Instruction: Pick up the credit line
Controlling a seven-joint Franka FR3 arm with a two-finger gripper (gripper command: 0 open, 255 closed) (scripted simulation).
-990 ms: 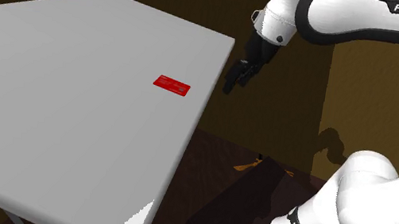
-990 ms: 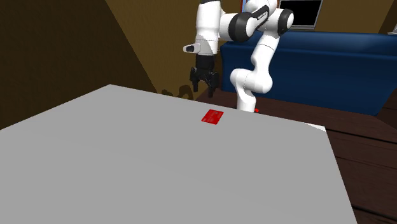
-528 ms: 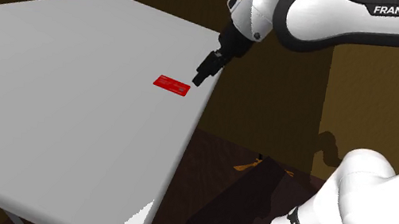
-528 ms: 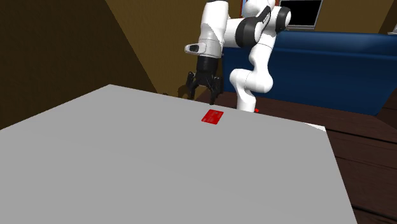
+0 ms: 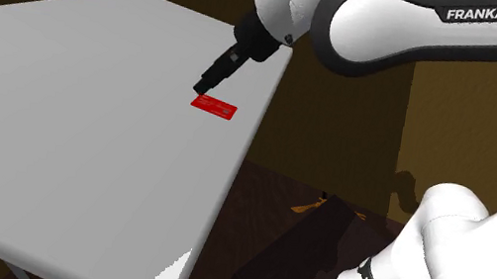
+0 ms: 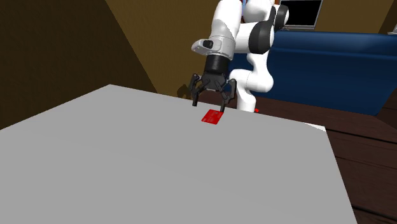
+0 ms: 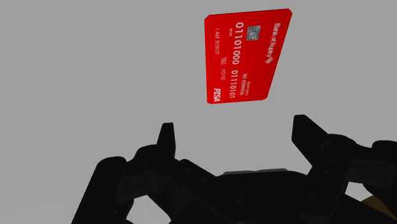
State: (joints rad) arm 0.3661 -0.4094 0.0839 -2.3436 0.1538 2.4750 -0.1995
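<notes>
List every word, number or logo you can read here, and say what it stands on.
"FRANKA EMIKA": on the white arm, shoulder view.
"Bank of": on the red card, wrist view; the word after it is unclear.
"01101000": first half of the card's number row; the second half is "01110101".
"PISA": logo in the card's corner.
The card's other small print is too small to read.

A: What do you have there, apart from the work itself?
B: You have a plain grey table [image 5: 57,137] on a dark brown floor [image 6: 362,146]. Behind it you see a blue sofa [image 6: 331,63] and brown walls [image 6: 63,51].
</notes>
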